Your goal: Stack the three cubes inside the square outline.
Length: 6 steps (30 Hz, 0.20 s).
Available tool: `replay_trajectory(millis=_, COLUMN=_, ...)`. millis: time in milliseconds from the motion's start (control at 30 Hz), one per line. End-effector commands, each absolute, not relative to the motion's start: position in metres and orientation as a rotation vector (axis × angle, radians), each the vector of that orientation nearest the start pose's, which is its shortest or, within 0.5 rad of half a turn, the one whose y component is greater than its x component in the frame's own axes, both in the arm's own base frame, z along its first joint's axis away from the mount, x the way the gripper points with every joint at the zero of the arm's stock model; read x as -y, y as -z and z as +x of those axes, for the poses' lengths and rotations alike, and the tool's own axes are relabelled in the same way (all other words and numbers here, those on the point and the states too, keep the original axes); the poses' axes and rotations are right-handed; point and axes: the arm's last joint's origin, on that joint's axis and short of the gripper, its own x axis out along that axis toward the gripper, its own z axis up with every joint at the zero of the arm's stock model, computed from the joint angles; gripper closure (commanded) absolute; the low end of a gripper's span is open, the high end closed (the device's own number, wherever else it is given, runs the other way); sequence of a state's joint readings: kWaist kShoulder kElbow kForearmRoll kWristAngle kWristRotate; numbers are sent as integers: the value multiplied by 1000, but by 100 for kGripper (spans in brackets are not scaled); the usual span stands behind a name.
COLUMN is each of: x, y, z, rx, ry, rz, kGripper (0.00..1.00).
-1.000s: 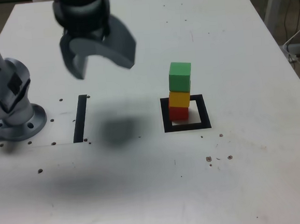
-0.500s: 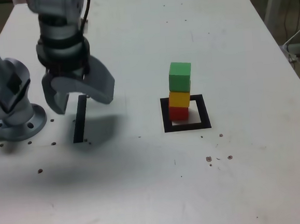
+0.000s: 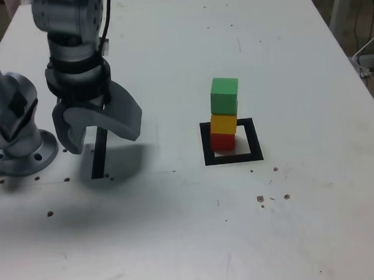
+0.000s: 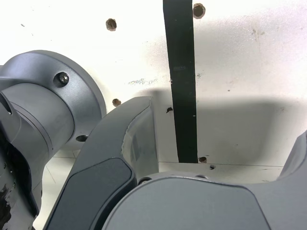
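Here in the foreground of the exterior view, the pale, scuffed counter (image 3: 182,244) shows small brown-edged holes (image 3: 260,198), a couple of them close together right of centre. Moving back, there's the square outline (image 3: 254,138), a black tape frame with a white middle, lying flat. And inside it stands the stack! At the bottom, the small matte red cube (image 3: 223,142), over on the exterior view's left side of the frame, white surface showing to its right. On top of that, the matte yellow-orange cube (image 3: 224,124), and crowning it, the matte green cube (image 3: 225,97), all three in one upright column.

Across to the exterior view's left, a straight black tape strip (image 3: 98,161) runs along the counter, and beside it sits the round grey metal base (image 3: 26,159) of the arm. Above the strip hangs the grey, curved-fingered gripper (image 3: 105,143), wide open, its fingers well apart, and well clear of the stack. The wrist view has that strip and base too, strip showing between the spread fingers. Farther back, beyond the counter's far right corner, a pale metal post (image 3: 343,11) and loose cables (image 3: 373,21).
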State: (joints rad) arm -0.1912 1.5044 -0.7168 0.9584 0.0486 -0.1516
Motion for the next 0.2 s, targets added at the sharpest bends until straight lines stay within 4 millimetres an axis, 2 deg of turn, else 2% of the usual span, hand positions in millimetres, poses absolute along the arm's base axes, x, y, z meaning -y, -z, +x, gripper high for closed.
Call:
replay_trajectory(millis=0, x=26, y=-220, z=148, rx=-1736, ry=-29, rz=95, kGripper=1)
replay_trajectory(millis=167, x=26, y=-219, z=147, rx=-1734, ry=-31, rz=95, kGripper=1)
